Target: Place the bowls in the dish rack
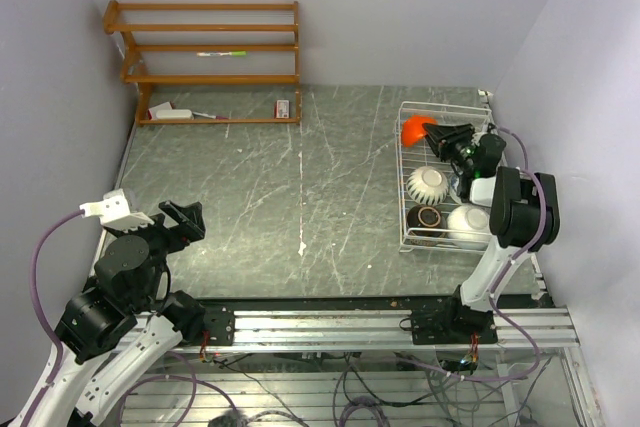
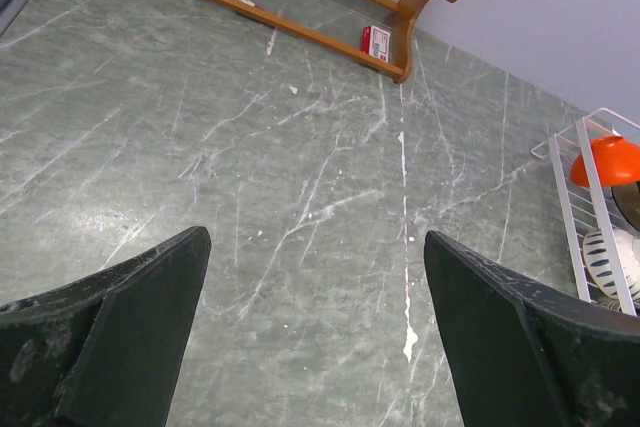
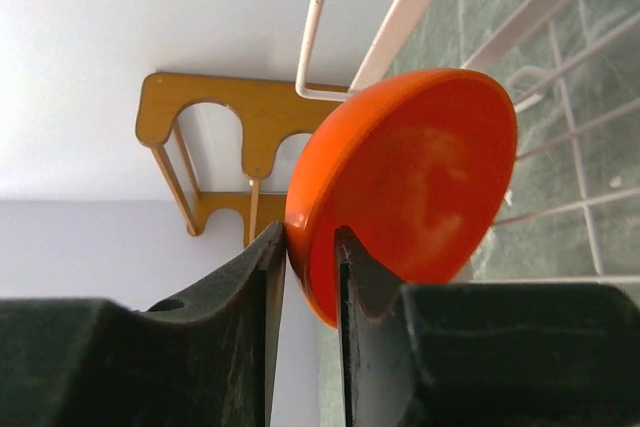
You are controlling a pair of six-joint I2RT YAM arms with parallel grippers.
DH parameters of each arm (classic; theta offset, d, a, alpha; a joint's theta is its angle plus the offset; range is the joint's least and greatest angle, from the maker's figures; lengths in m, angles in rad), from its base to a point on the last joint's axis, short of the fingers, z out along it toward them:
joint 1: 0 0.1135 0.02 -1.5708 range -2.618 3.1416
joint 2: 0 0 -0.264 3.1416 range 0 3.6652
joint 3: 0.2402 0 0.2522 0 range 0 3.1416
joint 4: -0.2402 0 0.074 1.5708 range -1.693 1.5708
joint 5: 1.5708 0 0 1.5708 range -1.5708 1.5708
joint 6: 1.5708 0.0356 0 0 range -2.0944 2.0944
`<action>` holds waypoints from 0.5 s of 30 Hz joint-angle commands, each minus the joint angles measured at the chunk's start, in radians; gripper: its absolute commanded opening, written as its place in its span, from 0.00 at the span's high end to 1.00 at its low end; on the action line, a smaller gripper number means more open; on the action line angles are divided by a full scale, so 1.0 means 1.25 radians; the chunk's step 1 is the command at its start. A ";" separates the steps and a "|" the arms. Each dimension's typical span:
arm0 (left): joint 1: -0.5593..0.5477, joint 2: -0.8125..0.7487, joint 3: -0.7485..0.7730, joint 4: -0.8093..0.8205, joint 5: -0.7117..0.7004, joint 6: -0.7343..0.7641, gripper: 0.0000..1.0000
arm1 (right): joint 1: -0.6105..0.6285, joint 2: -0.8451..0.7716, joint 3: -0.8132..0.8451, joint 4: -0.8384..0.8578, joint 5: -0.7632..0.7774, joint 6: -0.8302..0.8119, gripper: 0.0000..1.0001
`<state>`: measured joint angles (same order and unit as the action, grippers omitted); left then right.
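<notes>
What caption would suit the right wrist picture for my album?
Right gripper astride the rim of an orange bowl by the rack, shelf behind.

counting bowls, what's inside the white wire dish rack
A bright orange-red bowl at the far end, rim in the right end effector, a blue-and-white patterned bowl, a brown bowl, a white bowl. The right arm covers part of the white wire dish rack.

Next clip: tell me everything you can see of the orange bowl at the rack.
The glossy orange-red round bowl is plain and smooth, looks like plastic or glazed ceramic, and shows no damage. It stands tilted on edge at the far end of the white wire dish rack. Its rim sits between the fingers of the right gripper; whether they clamp it is unclear.
</notes>
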<state>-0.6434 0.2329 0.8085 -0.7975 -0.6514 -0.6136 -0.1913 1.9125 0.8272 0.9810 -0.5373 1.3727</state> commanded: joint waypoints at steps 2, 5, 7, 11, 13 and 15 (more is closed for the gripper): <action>-0.004 -0.008 0.011 0.015 -0.005 -0.001 0.01 | -0.019 -0.042 -0.037 -0.184 0.052 -0.079 0.72; -0.004 -0.009 0.011 0.015 -0.005 -0.001 0.01 | -0.027 -0.079 -0.032 -0.237 0.072 -0.110 0.66; -0.004 -0.011 0.011 0.015 -0.005 -0.002 0.01 | -0.031 -0.098 -0.028 -0.270 0.081 -0.129 0.64; -0.004 -0.014 0.011 0.015 -0.005 -0.002 0.01 | -0.038 -0.116 -0.013 -0.325 0.087 -0.159 0.58; -0.004 -0.014 0.011 0.016 -0.005 -0.002 0.01 | -0.041 -0.115 -0.008 -0.340 0.083 -0.169 0.57; -0.004 -0.013 0.010 0.016 -0.004 -0.001 0.01 | -0.042 -0.111 -0.004 -0.353 0.079 -0.175 0.56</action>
<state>-0.6434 0.2268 0.8085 -0.7971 -0.6514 -0.6140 -0.2348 1.7805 0.8040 0.6380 -0.4553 1.2079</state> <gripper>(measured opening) 0.991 0.433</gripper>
